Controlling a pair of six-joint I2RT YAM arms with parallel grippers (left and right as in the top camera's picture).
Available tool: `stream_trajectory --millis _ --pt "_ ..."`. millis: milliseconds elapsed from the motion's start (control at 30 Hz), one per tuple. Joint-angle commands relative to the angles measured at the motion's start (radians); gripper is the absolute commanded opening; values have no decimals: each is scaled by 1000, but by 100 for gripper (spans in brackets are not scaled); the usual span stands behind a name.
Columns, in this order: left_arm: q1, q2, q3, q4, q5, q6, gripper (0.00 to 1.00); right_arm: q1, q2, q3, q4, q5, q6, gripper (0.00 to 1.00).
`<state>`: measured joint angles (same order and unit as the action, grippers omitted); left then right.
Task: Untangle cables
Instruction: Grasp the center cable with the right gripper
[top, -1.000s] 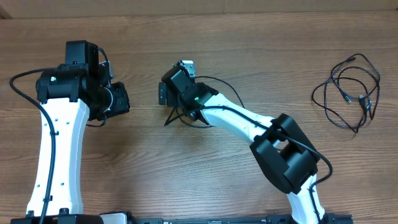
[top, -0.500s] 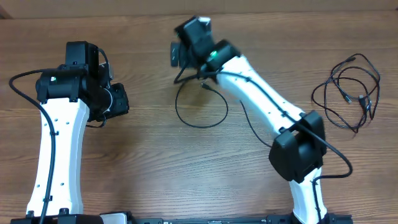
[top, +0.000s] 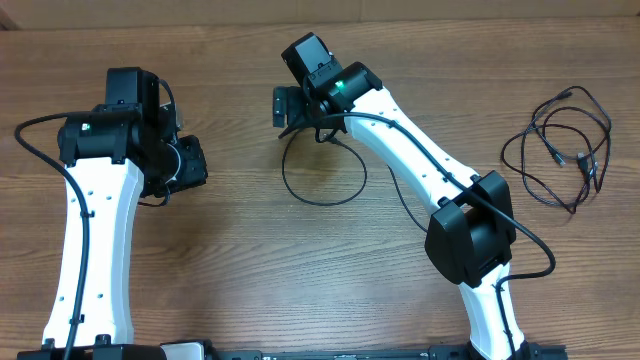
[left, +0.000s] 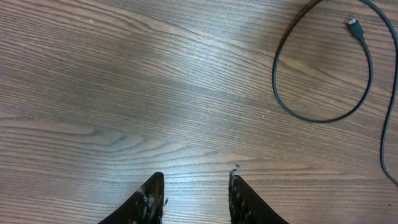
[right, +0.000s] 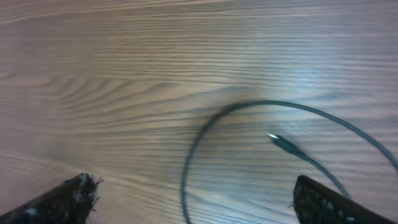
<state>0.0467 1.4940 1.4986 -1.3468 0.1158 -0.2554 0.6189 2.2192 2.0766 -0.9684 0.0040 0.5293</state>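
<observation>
Wooden table, one loose cable lying in an open loop near the middle, right gripper above it, fingers spread wide and empty, left gripper partly open (nothing between its fingers), other cables tangled far right.

Cable loop blurred, right tool cut off by lower edge

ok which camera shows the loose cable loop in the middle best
The left wrist view: the cable loop lies sharp, its plug clear. Overhead shows it small, its top hidden under the right arm. The right wrist view shows only a blurred arc and plug.
</observation>
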Motion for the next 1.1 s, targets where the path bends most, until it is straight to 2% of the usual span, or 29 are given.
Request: stream_trajectory --millis 0,167,333,600,867,1067 --pt "-1 -13 11 -3 -10 4 33 -3 10 6 34 -54 101 98" --pt "-1 -13 11 -3 -9 5 32 39 43 4 43 70 259 100" --pt "-1 -13 11 -8 -2 5 32 88 111 4 42 158 294 100" --pt "-1 -13 11 -10 16 5 32 104 201 4 69 164 342 99" --pt "-1 -13 11 -11 16 5 31 116 246 4 98 164 342 92" --pt "-1 -13 11 -11 16 5 31 137 258 4 131 172 343 78"
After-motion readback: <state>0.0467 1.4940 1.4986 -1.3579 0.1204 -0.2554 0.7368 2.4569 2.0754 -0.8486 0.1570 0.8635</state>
